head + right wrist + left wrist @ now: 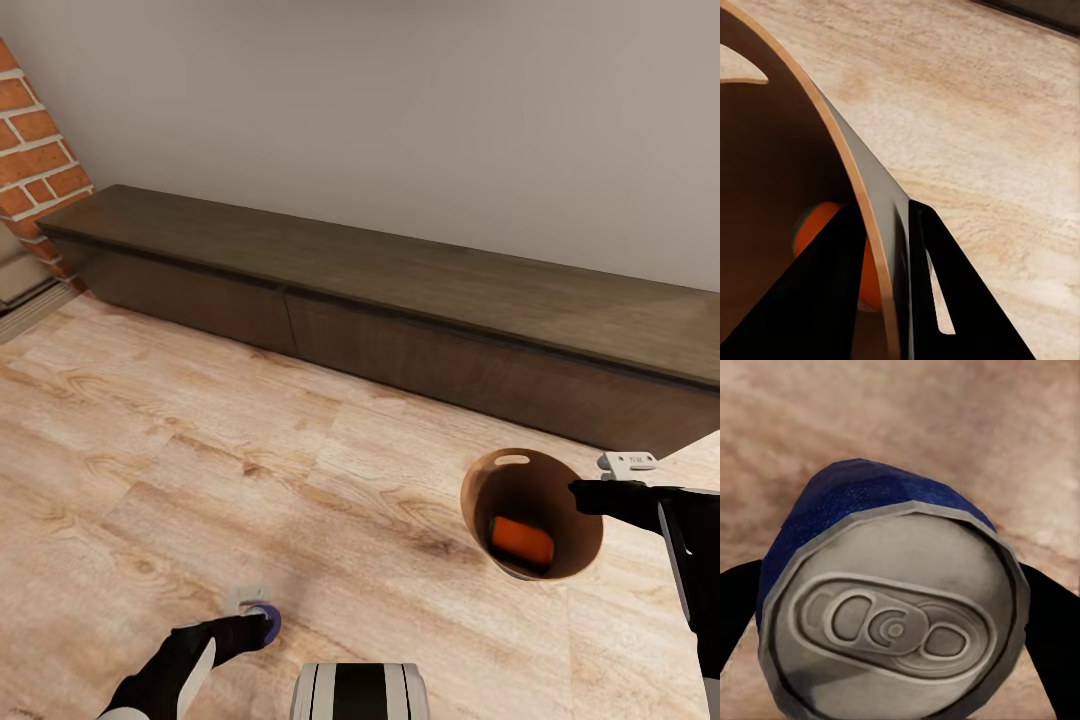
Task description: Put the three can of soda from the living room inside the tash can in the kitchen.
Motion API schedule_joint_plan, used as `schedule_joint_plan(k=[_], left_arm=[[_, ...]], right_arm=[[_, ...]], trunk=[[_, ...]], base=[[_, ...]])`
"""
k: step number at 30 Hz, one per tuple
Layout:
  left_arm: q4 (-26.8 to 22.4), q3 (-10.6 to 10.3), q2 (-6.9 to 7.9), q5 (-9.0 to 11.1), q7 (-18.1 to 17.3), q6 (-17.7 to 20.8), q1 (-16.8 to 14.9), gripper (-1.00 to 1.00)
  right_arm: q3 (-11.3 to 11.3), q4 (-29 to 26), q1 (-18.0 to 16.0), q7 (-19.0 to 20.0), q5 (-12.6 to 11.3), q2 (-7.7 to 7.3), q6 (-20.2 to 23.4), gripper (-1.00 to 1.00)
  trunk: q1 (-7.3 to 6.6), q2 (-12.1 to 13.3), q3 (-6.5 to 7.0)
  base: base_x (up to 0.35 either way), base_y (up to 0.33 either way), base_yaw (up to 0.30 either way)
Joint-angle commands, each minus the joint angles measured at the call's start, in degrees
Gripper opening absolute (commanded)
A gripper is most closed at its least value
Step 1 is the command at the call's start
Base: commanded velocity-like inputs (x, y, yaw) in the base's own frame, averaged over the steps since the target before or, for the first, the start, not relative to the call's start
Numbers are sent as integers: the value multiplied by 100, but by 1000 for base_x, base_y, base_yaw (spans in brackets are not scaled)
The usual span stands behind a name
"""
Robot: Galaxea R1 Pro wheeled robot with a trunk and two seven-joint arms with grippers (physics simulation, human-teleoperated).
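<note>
The right gripper [590,493] was clamped on the rim of the trash can [520,480], one finger inside the wall and one outside, as the right wrist view showed with its two dark fingers [832,292] pinching the thin brown wall between them. The can hung tilted in the air above the wood floor [250,470], its mouth turned toward the camera and its slot handle cut-out at the far side of the rim. One orange soda can [521,541] lay on its side at the bottom of the trash can; the right wrist view caught a sliver of its orange [814,225] behind the inner finger.

The left gripper [262,625] was closed around a blue can [870,502], held low near the robot's base. The left wrist view looked straight onto that can's grey metal end with its pull tab, dark fingers [1050,645] pressing on either side of the blue body, the floor beyond.

A long, low dark wooden cabinet [400,300] ran along the grey wall, and a brick column [35,150] stood at its left end.
</note>
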Motion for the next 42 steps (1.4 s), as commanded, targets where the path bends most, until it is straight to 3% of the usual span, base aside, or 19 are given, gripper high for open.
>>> schedule_joint_plan(k=[1, 8, 12, 16, 17, 19, 25, 28, 30, 32, 34, 35, 37, 39, 42], left_arm=[[8, 0, 0, -11, 0, -4, 1, -100], [-74, 2, -14, -38, 2, -9, 1, -100], [-935, -76, -260, -95, -41, 207, 1, -100], [-2082, -378, -426, -98, -56, 1221, 48, -100], [-2654, -697, -455, -99, -58, 1682, 68, -100], [-3309, -1039, -457, -93, -59, 2187, 192, -100], [-4947, -1241, -394, -76, -105, 3114, 833, -100], [-5409, -1304, -294, -62, -294, 3453, 1017, -100], [-5681, -1527, -80, -47, -1091, 3687, 1084, -100], [-5776, -1582, 71, -42, -1964, 3739, 1098, -100], [-5843, -1489, 257, -45, -3483, 3719, 1105, -100], [-5855, -1403, 307, -46, -3842, 3713, 1106, -100], [-5870, -1209, 376, -46, -4368, 3704, 1107, -100], [-5876, -1102, 403, -46, -4639, 3704, 1108, -100], [-5874, -1046, 409, -46, -4782, 3711, 1108, -100]], right_arm=[[1, -1, -1, 0, -68, -2, 15, -100], [1, -1, -1, 0, -67, -2, 15, -100], [1, -1, -1, 0, -65, -1, 15, -100], [0, -1, -1, 0, -64, -5, 15, -100], [-5, -1, -1, 0, -64, -7, 15, -100], [-7, -1, -1, 0, -64, -8, 15, -100], [-7, -1, -1, 0, -64, -3, 15, -100], [-7, -1, -1, 0, -66, -1, 9, -100], [-7, -1, -1, 0, -71, 2, 7, -100], [-7, -1, -1, 1, -72, 1, 5, -100], [-1, -1, -86, 0, -72, 15, -21, -100], [0, -1, -135, -2, -72, 29, -17, -100], [1, -1, -228, -1, -73, 42, -5, -100], [5, -1, -301, -1, -73, 61, 7, -100], [30, -1, -350, -5, -73, 167, -4, -100]], trunk=[[0, 0, 0], [0, 0, 0], [0, 0, 0], [0, 0, 0], [0, 0, 0], [0, 0, 0], [0, 0, 0], [0, 0, 0], [0, 0, 0], [0, 0, 0], [0, 0, 0], [0, 0, 0], [0, 0, 0], [0, 0, 0], [0, 0, 0]], base=[[0, 0, 0], [0, 0, 0], [0, 0, 0], [0, 0, 0], [0, 0, 0], [0, 0, 0], [0, 0, 0], [0, 0, 0], [0, 0, 0], [0, 0, 0], [0, 0, 0], [0, 0, 0], [0, 0, 0], [0, 0, 0], [0, 0, 0]])
